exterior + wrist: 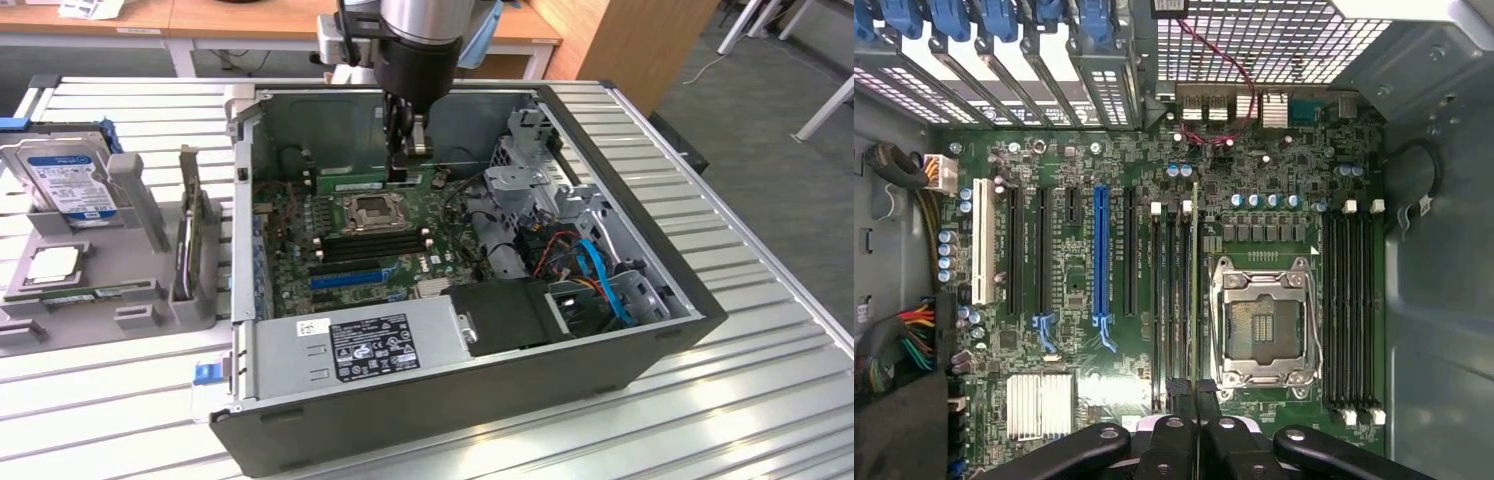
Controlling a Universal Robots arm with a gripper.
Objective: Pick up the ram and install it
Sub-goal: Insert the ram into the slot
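Note:
The ram (363,185) is a thin green stick hanging level inside the open computer case (667,300), with my gripper (400,176) shut on one end of it. In the wrist view the ram (1196,290) shows edge-on as a thin line running out from my shut gripper (1195,392). There it lies along the black memory slots (1169,300), on their side nearest the silver processor socket (1264,325). It sits above the motherboard; I cannot tell whether it touches a slot. More black memory slots (1349,310) lie on the socket's other side.
A grey holder (120,290) at the exterior view's left carries a silver hard drive (60,180) with a blue-white label. In the case, the power supply (367,345) lies at the near end and blue cables (601,275) and drive cages (534,190) crowd the exterior view's right.

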